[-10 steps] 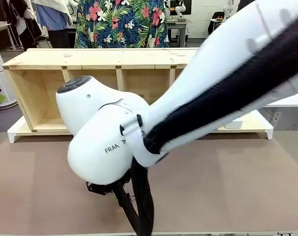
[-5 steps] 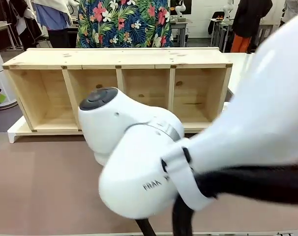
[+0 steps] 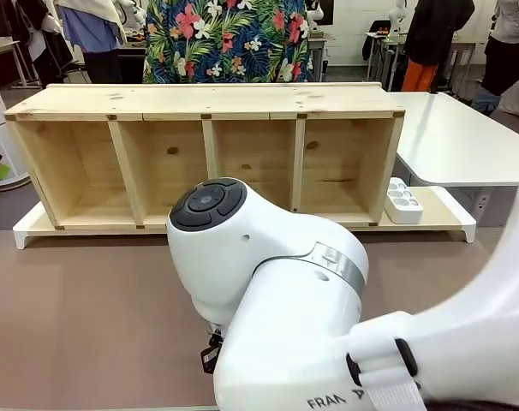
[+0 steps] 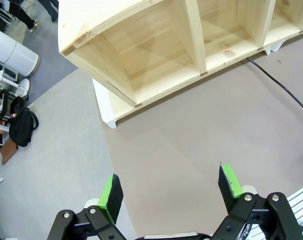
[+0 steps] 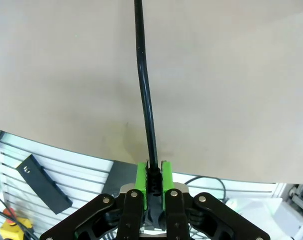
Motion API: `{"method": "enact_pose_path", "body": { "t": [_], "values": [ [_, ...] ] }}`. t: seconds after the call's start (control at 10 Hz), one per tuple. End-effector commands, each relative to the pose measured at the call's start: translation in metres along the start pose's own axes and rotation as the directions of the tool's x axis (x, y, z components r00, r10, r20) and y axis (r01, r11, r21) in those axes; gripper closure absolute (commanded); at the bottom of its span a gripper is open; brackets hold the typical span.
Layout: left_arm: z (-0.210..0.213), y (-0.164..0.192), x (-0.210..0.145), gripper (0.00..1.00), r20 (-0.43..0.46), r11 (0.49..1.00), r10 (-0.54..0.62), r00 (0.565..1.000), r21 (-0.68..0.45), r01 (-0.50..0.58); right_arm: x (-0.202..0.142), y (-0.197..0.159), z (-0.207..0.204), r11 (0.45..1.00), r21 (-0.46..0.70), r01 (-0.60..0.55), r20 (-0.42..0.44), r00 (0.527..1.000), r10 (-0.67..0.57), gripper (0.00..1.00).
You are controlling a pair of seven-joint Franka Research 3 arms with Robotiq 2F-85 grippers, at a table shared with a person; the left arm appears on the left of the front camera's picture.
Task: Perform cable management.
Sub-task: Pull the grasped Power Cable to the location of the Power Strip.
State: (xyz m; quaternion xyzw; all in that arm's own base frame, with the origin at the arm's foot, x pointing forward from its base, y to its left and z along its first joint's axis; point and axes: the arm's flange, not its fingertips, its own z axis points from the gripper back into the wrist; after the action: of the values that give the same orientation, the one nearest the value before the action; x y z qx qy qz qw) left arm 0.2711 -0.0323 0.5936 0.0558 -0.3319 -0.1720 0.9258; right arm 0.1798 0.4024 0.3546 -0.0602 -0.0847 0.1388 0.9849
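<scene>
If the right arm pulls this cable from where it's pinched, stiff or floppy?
Probably floppy: the cable is thin and bends gently out of the right gripper. Likely light, trailing along the mat rather than lifting whole.

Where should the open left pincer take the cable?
Probably the cable where it runs straight and flat on the mat by the shelf. Bring the left pincer down from above, straddling it crosswise: it is thin.
</scene>
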Motion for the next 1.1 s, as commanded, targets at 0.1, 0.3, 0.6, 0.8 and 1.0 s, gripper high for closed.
{"method": "enact_pose_path", "body": {
  "t": [0.1, 0.3, 0.6, 0.8, 1.0],
  "values": [
    [0.000, 0.000, 0.001, 0.00, 0.007, 1.000, 0.000, 1.000, 0.003, 0.000, 0.000, 0.000, 0.000, 1.000, 0.000, 0.000, 0.000, 1.000, 0.000, 0.85],
    [0.000, 0.000, 0.001, 0.00, 0.007, 1.000, 0.000, 1.000, 0.003, 0.000, 0.000, 0.000, 0.000, 1.000, 0.000, 0.000, 0.000, 1.000, 0.000, 0.85],
    [0.000, 0.000, 0.001, 0.00, 0.007, 1.000, 0.000, 1.000, 0.003, 0.000, 0.000, 0.000, 0.000, 1.000, 0.000, 0.000, 0.000, 1.000, 0.000, 0.85],
    [0.000, 0.000, 0.001, 0.00, 0.007, 1.000, 0.000, 1.000, 0.003, 0.000, 0.001, 0.000, -0.001, 1.000, -0.001, 0.000, 0.013, 1.000, 0.000, 0.85],
    [0.000, 0.000, 0.001, 0.00, 0.007, 1.000, 0.000, 1.000, 0.003, 0.000, -0.024, 0.006, 0.004, 0.999, -0.044, -0.015, -0.015, 1.000, 0.015, 0.85]
  ]
}}
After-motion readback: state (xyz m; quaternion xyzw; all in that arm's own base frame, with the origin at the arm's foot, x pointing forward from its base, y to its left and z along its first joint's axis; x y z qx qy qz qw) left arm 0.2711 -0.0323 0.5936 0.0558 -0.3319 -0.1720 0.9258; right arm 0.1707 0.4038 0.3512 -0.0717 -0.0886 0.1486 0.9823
